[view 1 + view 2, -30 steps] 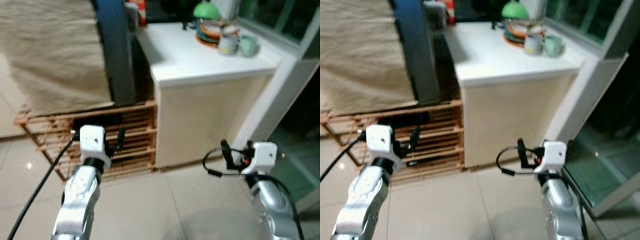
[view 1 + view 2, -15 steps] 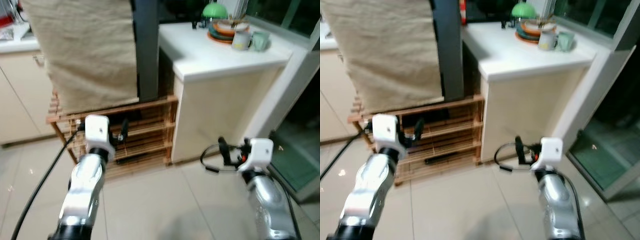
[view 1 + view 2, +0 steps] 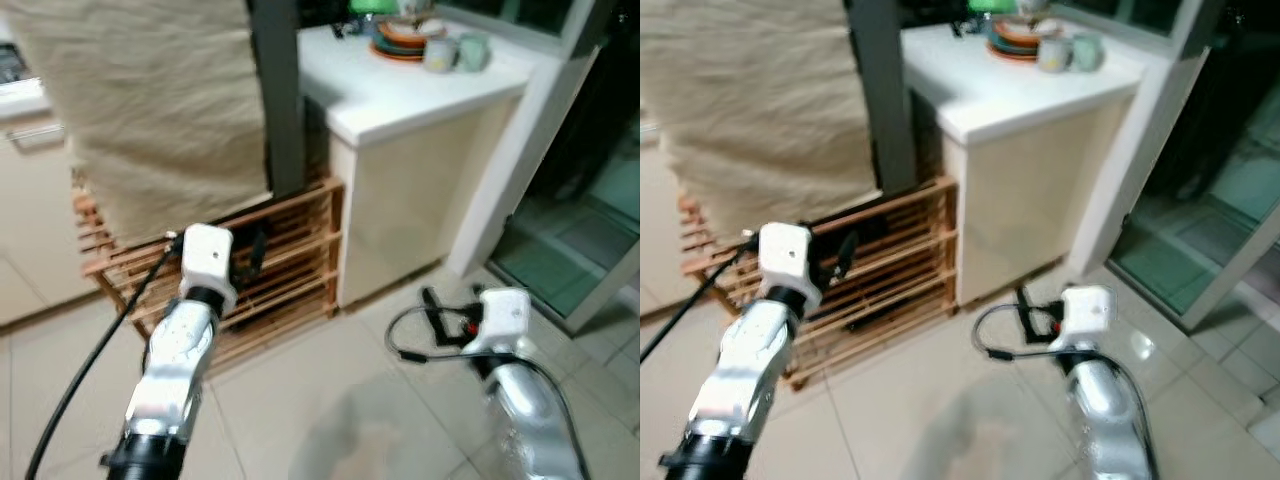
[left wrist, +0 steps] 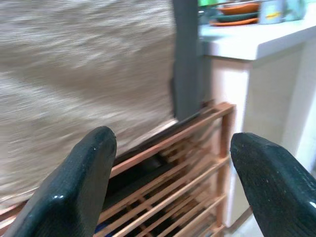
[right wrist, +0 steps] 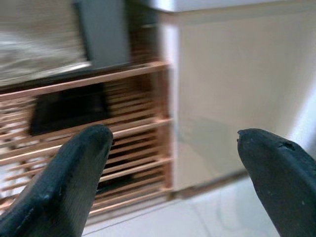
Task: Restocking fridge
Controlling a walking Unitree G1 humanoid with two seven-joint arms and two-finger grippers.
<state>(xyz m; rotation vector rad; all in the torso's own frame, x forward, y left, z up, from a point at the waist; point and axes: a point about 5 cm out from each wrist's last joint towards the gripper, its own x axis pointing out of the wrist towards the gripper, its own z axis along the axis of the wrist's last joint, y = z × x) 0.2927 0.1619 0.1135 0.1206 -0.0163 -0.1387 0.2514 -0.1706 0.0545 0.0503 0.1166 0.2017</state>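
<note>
Both grippers hang spread wide and empty above the tiled floor (image 3: pixel 300 400). The left gripper (image 4: pixel 168 163) faces a wooden rack (image 3: pixel 290 260) under a beige cloth (image 3: pixel 160 110). The right gripper (image 5: pixel 173 163) points at a white counter (image 3: pixel 420 90) with dishes (image 3: pixel 405 40) on top.

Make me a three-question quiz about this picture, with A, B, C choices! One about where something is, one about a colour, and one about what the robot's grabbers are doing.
1. Where are the stacked dishes?
A. on the white counter
B. on the floor
C. in the wooden rack

2. What colour is the cloth hanging above the wooden rack?
A. red
B. beige
C. blue

3. What are the left gripper and right gripper doing?
A. holding a bottle
B. holding a cup
C. open, holding nothing

Answers:
1 A, the dishes sit at the counter's far end.
2 B, the cloth is tan.
3 C, both wrist views show fingers spread with nothing between.
</note>
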